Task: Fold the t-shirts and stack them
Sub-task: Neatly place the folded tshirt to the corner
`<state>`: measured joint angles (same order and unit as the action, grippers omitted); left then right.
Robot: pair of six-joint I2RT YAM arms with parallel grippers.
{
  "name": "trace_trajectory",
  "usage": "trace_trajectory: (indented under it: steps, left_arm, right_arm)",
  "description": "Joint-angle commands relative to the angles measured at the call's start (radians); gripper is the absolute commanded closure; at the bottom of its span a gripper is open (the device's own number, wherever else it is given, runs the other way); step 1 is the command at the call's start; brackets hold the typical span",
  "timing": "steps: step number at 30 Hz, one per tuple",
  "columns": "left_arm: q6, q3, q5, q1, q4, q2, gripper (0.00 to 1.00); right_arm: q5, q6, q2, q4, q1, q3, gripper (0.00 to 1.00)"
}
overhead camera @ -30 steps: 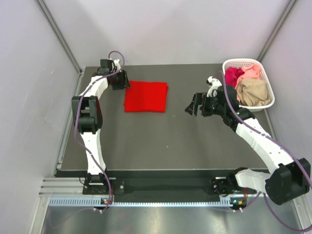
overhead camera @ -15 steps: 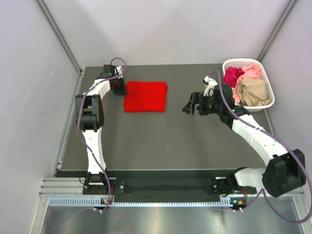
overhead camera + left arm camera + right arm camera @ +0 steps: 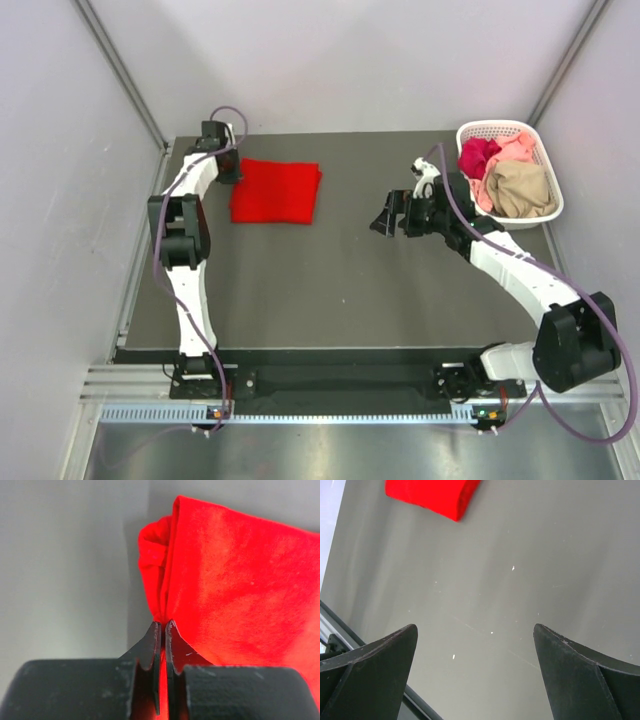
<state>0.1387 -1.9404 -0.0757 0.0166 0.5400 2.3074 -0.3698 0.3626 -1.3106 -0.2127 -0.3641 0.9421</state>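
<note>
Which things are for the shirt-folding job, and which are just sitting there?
For the job: red t-shirt, pinched at its edge by the left claw; magenta t-shirt, pale pink t-shirt and tan t-shirt, heaped in the white basket; right claw, open.
Just there: white basket; table.

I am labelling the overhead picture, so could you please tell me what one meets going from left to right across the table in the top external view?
left gripper, pinching the shirt's left edge → folded red t-shirt → right gripper, open above bare table → white basket holding the other t-shirts
</note>
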Motion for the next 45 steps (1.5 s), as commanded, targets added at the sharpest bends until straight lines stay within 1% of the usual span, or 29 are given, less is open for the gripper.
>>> trace_trajectory:
  steps: [1,6,7,10,15,18,19,26,31,45]
  left_arm:
    - [-0.062,-0.091,0.191,0.031,0.008,-0.002,1.0]
    - [-0.123,-0.103,0.295,0.071,-0.034,0.009,1.0]
    - [-0.126,-0.114,0.341,0.081,-0.032,0.024,1.0]
    - [-0.126,-0.158,0.378,0.12,-0.047,0.047,1.0]
    - [-0.129,-0.172,0.355,0.174,-0.169,0.089,1.0]
    - [-0.129,-0.236,0.347,0.184,-0.158,0.153,1.0]
    - [-0.154,-0.259,0.349,0.184,-0.161,0.161,1.0]
    - [-0.212,-0.272,0.361,0.2,-0.244,0.207,1.0]
    - [-0.235,-0.296,0.396,0.206,-0.259,0.228,1.0]
    - [-0.172,-0.293,0.355,0.249,-0.267,0.221,1.0]
  right_arm:
    - [-0.021,0.002,-0.004,0.07,-0.006,-0.003,0.0]
    - [-0.03,-0.001,-0.03,0.095,-0.006,0.0,0.0]
    - [-0.035,-0.004,-0.036,0.101,-0.007,0.0,0.0]
    - [-0.053,-0.001,-0.068,0.118,-0.007,0.001,0.0]
    - [-0.109,0.032,-0.11,0.171,-0.006,-0.006,0.0]
    - [-0.115,0.033,-0.121,0.171,-0.007,-0.003,0.0]
    - [-0.115,0.029,-0.125,0.165,-0.007,0.0,0.0]
    - [-0.118,0.036,-0.144,0.179,-0.006,0.015,0.0]
    - [-0.116,0.035,-0.16,0.179,-0.006,0.014,0.0]
    - [-0.129,0.038,-0.164,0.188,-0.004,0.015,0.0]
